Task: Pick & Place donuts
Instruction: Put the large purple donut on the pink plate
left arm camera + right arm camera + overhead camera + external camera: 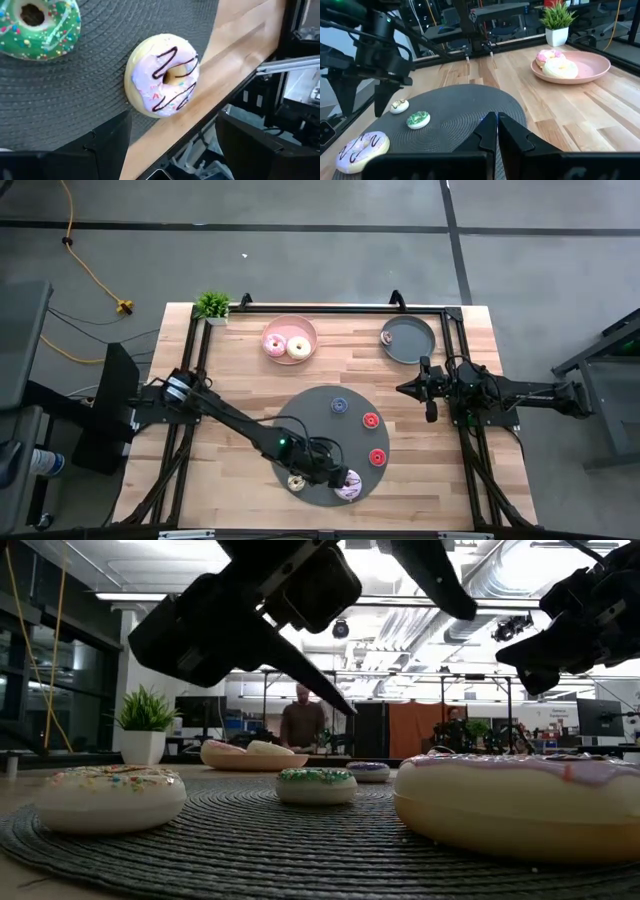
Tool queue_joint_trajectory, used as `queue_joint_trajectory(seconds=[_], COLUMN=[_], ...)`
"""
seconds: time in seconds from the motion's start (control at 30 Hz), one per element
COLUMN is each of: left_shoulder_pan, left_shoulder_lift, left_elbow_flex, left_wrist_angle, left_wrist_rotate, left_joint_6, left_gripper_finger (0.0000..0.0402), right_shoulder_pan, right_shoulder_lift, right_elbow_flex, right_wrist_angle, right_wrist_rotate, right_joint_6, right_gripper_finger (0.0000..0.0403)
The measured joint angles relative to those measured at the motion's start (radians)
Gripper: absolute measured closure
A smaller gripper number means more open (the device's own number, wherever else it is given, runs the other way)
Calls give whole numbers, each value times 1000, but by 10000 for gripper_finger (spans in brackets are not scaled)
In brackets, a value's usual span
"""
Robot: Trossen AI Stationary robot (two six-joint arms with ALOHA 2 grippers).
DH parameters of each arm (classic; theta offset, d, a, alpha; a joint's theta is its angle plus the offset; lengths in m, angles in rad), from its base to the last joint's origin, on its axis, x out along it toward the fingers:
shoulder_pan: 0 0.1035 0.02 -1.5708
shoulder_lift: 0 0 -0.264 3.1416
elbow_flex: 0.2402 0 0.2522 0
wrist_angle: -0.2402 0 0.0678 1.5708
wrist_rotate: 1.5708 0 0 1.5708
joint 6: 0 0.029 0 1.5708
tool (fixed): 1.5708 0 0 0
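1. Down at the near edge of the dark mat (310, 405), the purple-frosted donut (348, 485) lay flat with dark squiggles across its icing, its outer side just reaching the mat's rim beside the bare wood of the table (230, 370).
2. Right above that donut hung the left gripper (338, 476), its fingers (107, 145) spread wide to either side and pinching nothing.
3. On the mat next to the purple one sat a small green donut (37, 25) with sprinkles, and a little farther along the rim a small cream donut (296, 481).
4. Farther from the purple donut, toward the right side of the mat, two red donuts (371, 420) lay one behind the other, with a blue donut (339, 406) close to the mat's far part.
5. Beyond the mat, at the far side of the table, a pink plate (290, 339) held a pink donut (274, 343) and a white donut (298, 347) side by side, touching.
6. To the right of that plate stood a grey plate (408, 340) with one small brown donut (387, 336) at its rim.
7. Off the mat's right side, the right gripper (431, 412) waited above the wood, its fingers (487, 132) pressed together on nothing.
8. A small potted plant (212, 305) stood at the table's far left corner.
9. Behind the table, in the room, a person (303, 720) stood far off.
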Motion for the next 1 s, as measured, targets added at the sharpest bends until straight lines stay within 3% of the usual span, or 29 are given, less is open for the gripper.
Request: queue_joint_trajectory(seconds=[0.77, 1.0], left_shoulder_pan=[-16, -15], left_shoulder_lift=[111, 124], left_elbow_flex=[76, 108], left_wrist_angle=[-49, -65], left_wrist_rotate=[-38, -97], left_joint_6=[-20, -17], left_gripper_finger=[125, 125], right_shoulder_pan=[0, 0], right_shoulder_lift=[20, 21], right_elbow_flex=[0, 0], right_wrist_angle=[-1, -1], right_wrist_rotate=[0, 0], right_joint_6=[0, 0], right_gripper_finger=[394, 398])
